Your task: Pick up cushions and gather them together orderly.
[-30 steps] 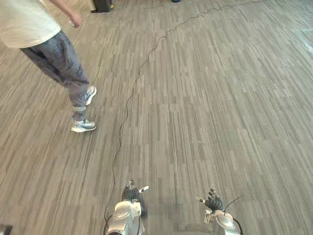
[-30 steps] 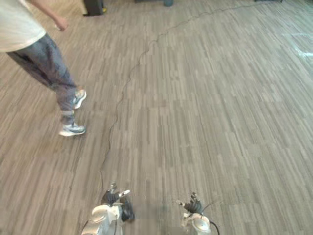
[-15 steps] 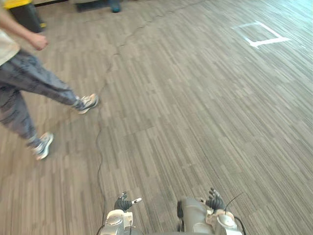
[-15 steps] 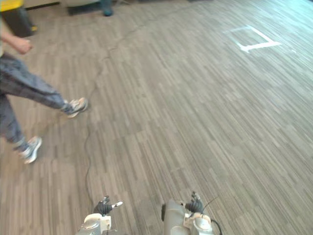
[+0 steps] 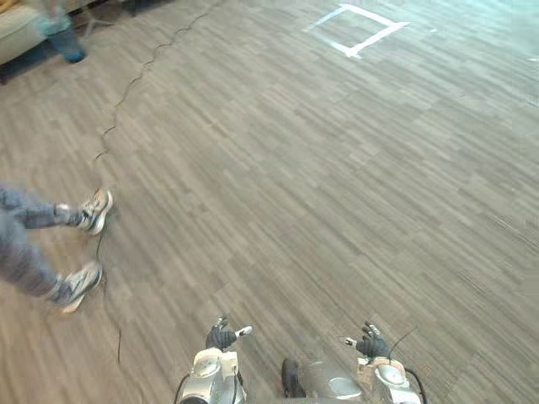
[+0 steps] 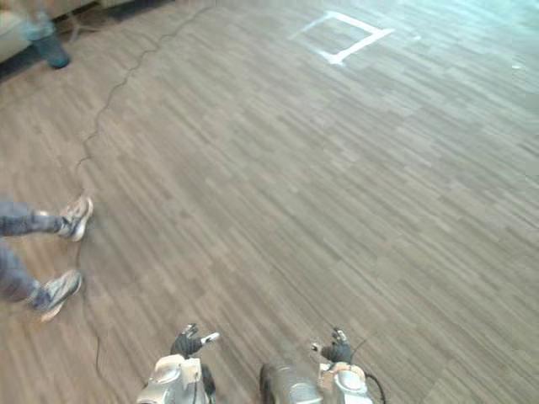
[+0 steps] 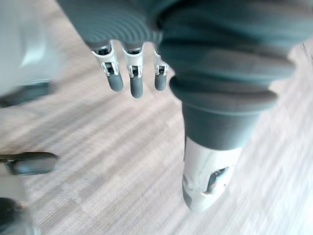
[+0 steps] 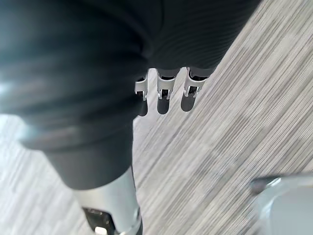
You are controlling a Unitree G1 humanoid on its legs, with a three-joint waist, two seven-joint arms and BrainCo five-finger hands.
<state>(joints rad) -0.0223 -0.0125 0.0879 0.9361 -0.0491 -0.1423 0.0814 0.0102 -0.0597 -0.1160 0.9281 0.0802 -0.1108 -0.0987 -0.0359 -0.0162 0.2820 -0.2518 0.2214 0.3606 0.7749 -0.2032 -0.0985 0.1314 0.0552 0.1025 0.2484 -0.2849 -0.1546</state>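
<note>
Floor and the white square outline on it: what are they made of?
Grey-brown striped floor: likely matte carpet tile or vinyl plank, going by the short streaked blocks laid staggered; can't tell which. White square outline: probably stick-on tape, since the strips are thin and flat.

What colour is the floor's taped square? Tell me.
White; the square shows best in the left eye view.

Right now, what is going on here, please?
The robot faces a wood-pattern floor, with its left hand and right hand low, open and empty. A person's legs show at its left, feet apart, and a white taped square lies on the floor far ahead.
</note>
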